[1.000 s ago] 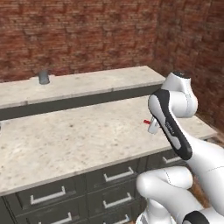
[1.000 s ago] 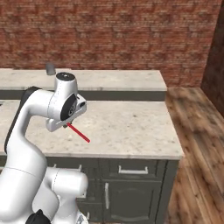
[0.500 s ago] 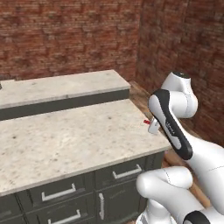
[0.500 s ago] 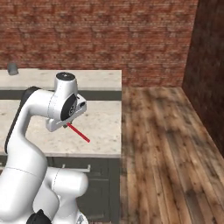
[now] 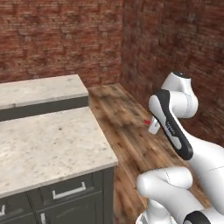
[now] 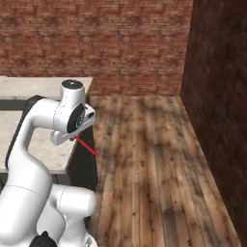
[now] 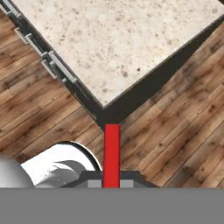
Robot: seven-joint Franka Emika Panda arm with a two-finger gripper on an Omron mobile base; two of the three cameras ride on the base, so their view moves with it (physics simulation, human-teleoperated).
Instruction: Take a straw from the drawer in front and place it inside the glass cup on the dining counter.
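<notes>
Hand (image 7: pixel 112 183) is clamped tight on the red straw (image 7: pixel 112 155), so the straw's up in the air off the worktop (image 5: pixel 48 142) corner, over the wood floor (image 6: pixel 154 164). In the right base view the straw (image 6: pixel 87 146) pokes out slanting down from the hand.

No readable text, label, brand, number or sign appears on any surface except the small white brand lettering on the arm's black panel
</notes>
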